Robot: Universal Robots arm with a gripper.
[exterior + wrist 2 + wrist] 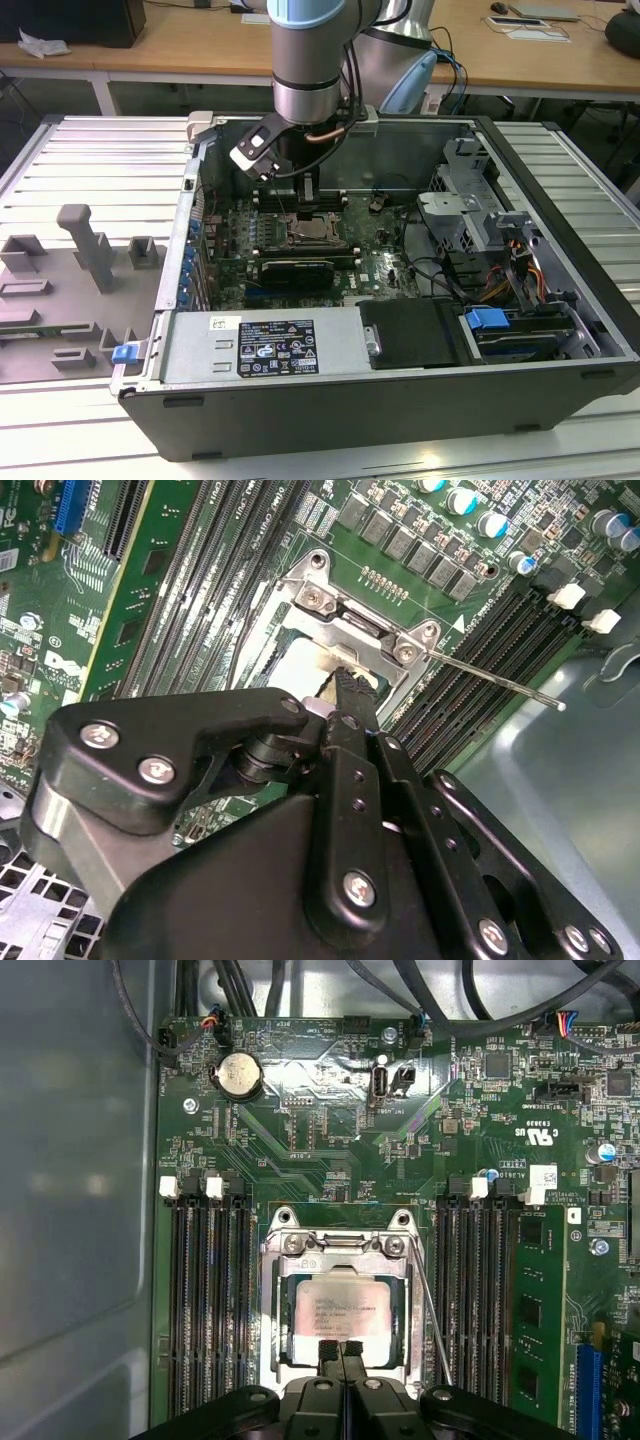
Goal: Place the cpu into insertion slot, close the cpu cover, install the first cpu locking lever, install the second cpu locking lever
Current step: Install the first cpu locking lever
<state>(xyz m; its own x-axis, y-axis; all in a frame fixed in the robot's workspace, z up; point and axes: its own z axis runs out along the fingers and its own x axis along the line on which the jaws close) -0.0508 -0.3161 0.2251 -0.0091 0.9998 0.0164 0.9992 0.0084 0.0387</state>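
The cpu (343, 1310) lies flat in the socket (272, 1300) at the middle of the motherboard (330, 1130), its pale metal top facing up. It is square, so no side reads as longer, and its edges run parallel to the memory slots (205, 1290) on either side. The cpu cover (340, 1243), a silvery frame, lies down around the chip and leaves its centre bare. A thin locking lever (432, 1320) runs along one side of the socket; in the second wrist view the lever (500, 683) juts out over the memory slots. The gripper (340, 1348) hangs directly over one edge of the cpu, its two black fingertips pressed together with nothing seen between them; contact with the chip cannot be judged. In the exterior view the arm (308, 60) reaches straight down into the open computer case (560, 180)
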